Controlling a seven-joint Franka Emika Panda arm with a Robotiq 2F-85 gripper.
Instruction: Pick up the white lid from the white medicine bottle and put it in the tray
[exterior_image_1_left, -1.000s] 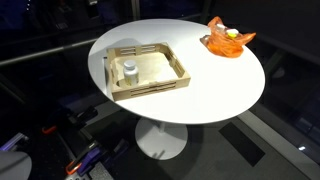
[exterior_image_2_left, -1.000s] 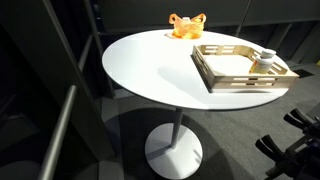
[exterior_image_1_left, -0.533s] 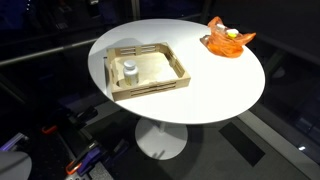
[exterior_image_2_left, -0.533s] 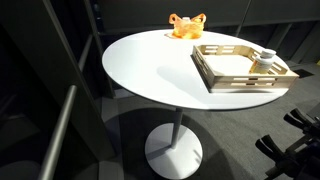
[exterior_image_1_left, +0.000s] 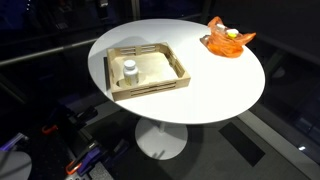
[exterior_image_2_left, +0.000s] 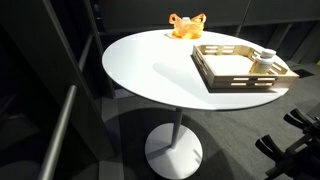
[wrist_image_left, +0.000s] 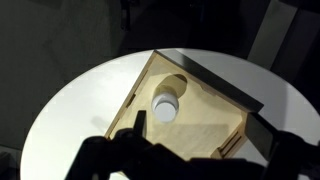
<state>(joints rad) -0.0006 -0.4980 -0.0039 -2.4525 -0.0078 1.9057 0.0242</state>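
Observation:
The white medicine bottle (exterior_image_1_left: 129, 70) stands upright in a corner of the wooden tray (exterior_image_1_left: 150, 88), with its white lid on top. Both show in both exterior views, and in the second the bottle (exterior_image_2_left: 265, 60) sits at the tray's (exterior_image_2_left: 240, 83) far right end. In the wrist view I look down on the lid's round top (wrist_image_left: 165, 105) inside the tray (wrist_image_left: 205, 100). My gripper (wrist_image_left: 200, 126) is open and empty, high above the tray, its dark fingers on either side of the tray floor. It is to the right of the bottle and not touching it. Part of the gripper shows at the top edge of the first exterior view.
The tray rests on a round white pedestal table (exterior_image_1_left: 220, 85) (exterior_image_2_left: 150, 65). An orange bag (exterior_image_1_left: 229, 39) (exterior_image_2_left: 186, 25) sits near the table's far edge. Dark floor and railings surround the table.

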